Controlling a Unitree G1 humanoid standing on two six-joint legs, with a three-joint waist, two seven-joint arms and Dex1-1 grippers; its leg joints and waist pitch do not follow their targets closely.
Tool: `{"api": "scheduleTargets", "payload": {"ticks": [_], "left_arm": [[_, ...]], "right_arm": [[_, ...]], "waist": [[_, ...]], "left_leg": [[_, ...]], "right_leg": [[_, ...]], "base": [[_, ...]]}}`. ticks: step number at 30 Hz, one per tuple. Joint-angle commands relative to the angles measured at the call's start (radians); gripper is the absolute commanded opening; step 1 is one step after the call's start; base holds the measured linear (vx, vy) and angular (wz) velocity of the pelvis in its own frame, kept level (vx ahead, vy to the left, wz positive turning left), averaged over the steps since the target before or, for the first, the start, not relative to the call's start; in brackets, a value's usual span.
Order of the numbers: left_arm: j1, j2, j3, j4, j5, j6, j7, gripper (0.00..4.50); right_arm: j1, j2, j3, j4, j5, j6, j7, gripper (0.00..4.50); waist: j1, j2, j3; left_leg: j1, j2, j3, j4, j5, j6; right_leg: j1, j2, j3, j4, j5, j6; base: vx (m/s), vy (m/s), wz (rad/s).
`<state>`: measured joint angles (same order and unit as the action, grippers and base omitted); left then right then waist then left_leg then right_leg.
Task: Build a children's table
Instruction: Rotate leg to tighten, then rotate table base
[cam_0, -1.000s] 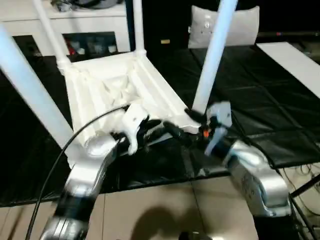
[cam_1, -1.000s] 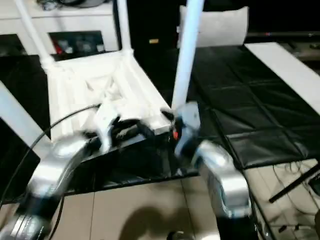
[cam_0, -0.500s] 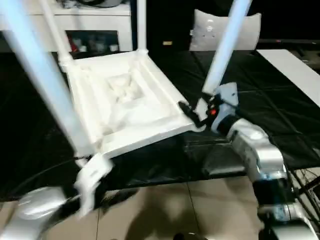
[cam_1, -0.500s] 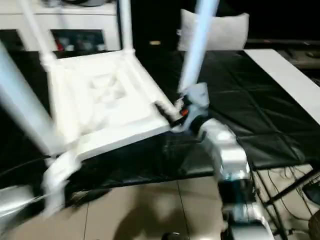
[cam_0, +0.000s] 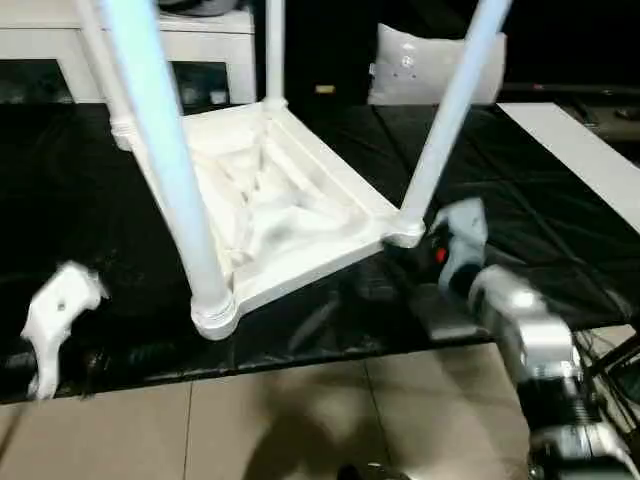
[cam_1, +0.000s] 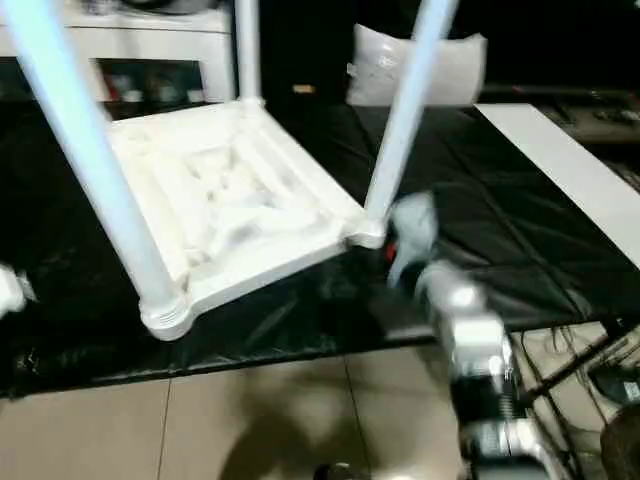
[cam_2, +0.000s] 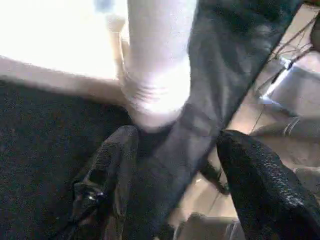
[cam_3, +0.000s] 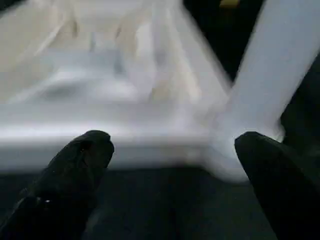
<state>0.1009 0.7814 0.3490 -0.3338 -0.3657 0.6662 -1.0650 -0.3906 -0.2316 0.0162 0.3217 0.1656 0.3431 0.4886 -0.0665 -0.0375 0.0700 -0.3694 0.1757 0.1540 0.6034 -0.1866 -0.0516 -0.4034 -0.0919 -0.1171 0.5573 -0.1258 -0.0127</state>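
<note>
A: Where is the children's table (cam_0: 270, 200) placed?

B: It is laid upside down on the black-covered counter (cam_0: 560, 220), ribbed underside up. Four white legs are seen standing in the corner sockets: the near-left leg (cam_0: 165, 150), the near-right leg (cam_0: 445, 120), and two at the far corners. The near-left socket (cam_0: 213, 318) is set right at the counter's front edge, above the tiled floor (cam_0: 300, 420).

A: How are the end effectors held?

B: The left end effector (cam_2: 172, 170) is opened part-way and nothing is gripped; in its wrist view the foot of a leg is framed between and beyond the two black fingers (cam_2: 107, 170), clear of both. The right end effector (cam_3: 170, 170) is spread wide and empty, with the top's near rim and the near-right leg's socket seen just past its fingertips. In the head views it is found just beside that near-right corner (cam_0: 405, 232); whether it is touched cannot be told.

A: What could go wrong?

B: The table could be nudged off the edge if the near-right corner is pushed by the open right end effector, since so little counter is left under the near-left socket. A leg not fully seated could be tilted or popped out by a sideways bump from either arm. Whether the legs are fully seated cannot be judged here.
</note>
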Motion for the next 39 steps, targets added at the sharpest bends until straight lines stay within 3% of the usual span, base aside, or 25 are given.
{"api": "scheduleTargets", "payload": {"ticks": [1, 5, 8, 9, 10, 13, 14, 17, 21, 23, 26, 34, 36, 38, 39], "left_arm": [[-0.06, -0.031, -0.014, 0.015, -0.039, -0.002, 0.023, 2.97], [-0.183, -0.126, -0.069, 0.056, -0.082, -0.002, 0.048, 2.97], [-0.242, -0.183, -0.118, 0.074, -0.125, 0.001, 0.033, 2.97], [-0.251, -0.193, -0.132, 0.077, -0.128, -0.001, 0.033, 2.97], [-0.255, -0.199, -0.138, 0.076, -0.131, 0.0, 0.032, 2.97], [-0.284, -0.25, -0.196, 0.068, -0.135, 0.002, 0.044, 2.97], [-0.291, -0.265, -0.211, 0.064, -0.139, 0.005, 0.05, 2.97], [-0.321, -0.315, -0.267, 0.049, -0.141, 0.013, 0.072, 3.08], [-0.373, -0.388, -0.351, 0.029, -0.164, 0.031, 0.089, 3.24], [-0.378, -0.396, -0.358, 0.027, -0.164, 0.032, 0.092, 3.42], [-0.393, -0.426, -0.4, 0.022, -0.159, 0.029, 0.099, 3.53], [-0.469, -0.51, -0.499, 0.075, -0.119, -0.006, 0.118, 3.77], [-0.491, -0.531, -0.519, 0.096, -0.106, -0.019, 0.122, 3.92], [-0.513, -0.551, -0.532, 0.126, -0.087, -0.04, 0.135, 4.04], [-0.525, -0.56, -0.536, 0.145, -0.077, -0.054, 0.141, 4.25]], "right_arm": [[0.012, 0.01, 0.043, -0.03, -0.012, 0.032, -0.008, 4.5], [0.024, 0.041, 0.066, 0.004, -0.062, 0.054, -0.08, 4.5], [0.003, 0.068, 0.071, 0.049, -0.091, 0.067, -0.119, 4.5], [-0.004, 0.073, 0.075, 0.064, -0.095, 0.062, -0.123, 4.5], [-0.008, 0.076, 0.077, 0.072, -0.096, 0.058, -0.123, 4.5], [-0.045, 0.097, 0.084, 0.132, -0.095, 0.027, -0.133, 4.5], [-0.057, 0.103, 0.084, 0.155, -0.091, 0.015, -0.138, 4.5], [-0.107, 0.127, 0.078, 0.249, -0.092, -0.034, -0.15, 4.5], [-0.169, 0.165, 0.072, 0.331, -0.111, -0.084, -0.155, 4.5], [-0.174, 0.168, 0.074, 0.335, -0.112, -0.087, -0.155, 4.5], [-0.187, 0.177, 0.075, 0.341, -0.105, -0.092, -0.155, 4.5], [-0.221, 0.193, 0.072, 0.412, -0.121, -0.17, -0.134, 4.5], [-0.222, 0.194, 0.073, 0.416, -0.126, -0.172, -0.141, 4.5], [-0.227, 0.192, 0.069, 0.432, -0.134, -0.18, -0.165, 4.5], [-0.229, 0.189, 0.063, 0.443, -0.135, -0.185, -0.173, 4.5]], "waist": [[-0.001, 0.021, -0.041], [-0.009, 0.022, -0.037], [-0.008, 0.023, -0.039], [-0.006, 0.03, -0.041], [-0.008, 0.027, -0.04], [-0.005, 0.03, -0.046], [-0.004, 0.028, -0.049], [-0.002, 0.029, -0.052], [-0.003, 0.027, -0.058], [-0.005, 0.025, -0.058], [-0.004, 0.026, -0.06], [-0.005, 0.026, -0.058], [-0.006, 0.025, -0.06], [-0.006, 0.023, -0.061], [-0.006, 0.028, -0.063]], "left_leg": [[0.023, 0.042, -0.033, -0.09, -0.57, -0.04], [0.023, 0.04, -0.032, -0.088, -0.563, -0.047], [0.024, 0.04, -0.03, -0.087, -0.549, -0.045], [0.026, 0.04, -0.031, -0.086, -0.551, -0.047], [0.021, 0.042, -0.032, -0.089, -0.55, -0.048], [0.015, 0.045, -0.028, -0.09, -0.504, -0.043], [0.006, 0.046, -0.025, -0.092, -0.462, -0.037], [0.004, 0.047, -0.016, -0.089, -0.386, -0.025], [-0.003, 0.048, -0.012, -0.087, -0.316, -0.012], [-0.008, 0.046, -0.01, -0.087, -0.299, -0.006], [-0.004, 0.047, -0.005, -0.084, -0.283, 0.003], [0.006, 0.046, -0.001, -0.08, -0.36, -0.005], [-0.003, 0.046, -0.003, -0.081, -0.345, -0.003], [0.0, 0.045, -0.001, -0.079, -0.341, 0.001], [-0.001, 0.045, -0.002, -0.079, -0.327, 0.004]], "right_leg": [[0.018, -0.052, 0.042, -0.089, -0.663, -0.065], [0.016, -0.053, 0.04, -0.092, -0.677, -0.07], [0.015, -0.055, 0.042, -0.094, -0.67, -0.071], [0.015, -0.056, 0.043, -0.091, -0.658, -0.077], [0.018, -0.056, 0.043, -0.088, -0.643, -0.084], [0.023, -0.056, 0.054, -0.074, -0.546, -0.123], [0.032, -0.056, 0.057, -0.064, -0.488, -0.146], [0.034, -0.053, 0.064, -0.052, -0.383, -0.192], [0.046, -0.052, 0.066, -0.041, -0.316, -0.217], [0.051, -0.051, 0.067, -0.039, -0.309, -0.219], [0.048, -0.049, 0.07, -0.04, -0.309, -0.221], [0.038, -0.047, 0.067, -0.058, -0.418, -0.189], [0.045, -0.049, 0.067, -0.053, -0.406, -0.191], [0.041, -0.047, 0.067, -0.057, -0.408, -0.187], [0.044, -0.048, 0.067, -0.053, -0.392, -0.194]], "base": [[0.0, 0.0, 0.0], [0.0, 0.0, 0.0], [0.0, 0.0, 0.0], [0.0, 0.0, 0.0], [0.0, 0.0, 0.0], [0.0, 0.0, 0.0], [0.0, 0.0, 0.0], [0.0, 0.0, 0.0], [0.0, 0.0, 0.0], [0.0, 0.0, 0.0], [0.0, 0.0, 0.0], [0.0, 0.0, 0.0], [0.0, 0.0, 0.0], [0.0, 0.0, 0.0], [0.0, 0.0, 0.0]]}}
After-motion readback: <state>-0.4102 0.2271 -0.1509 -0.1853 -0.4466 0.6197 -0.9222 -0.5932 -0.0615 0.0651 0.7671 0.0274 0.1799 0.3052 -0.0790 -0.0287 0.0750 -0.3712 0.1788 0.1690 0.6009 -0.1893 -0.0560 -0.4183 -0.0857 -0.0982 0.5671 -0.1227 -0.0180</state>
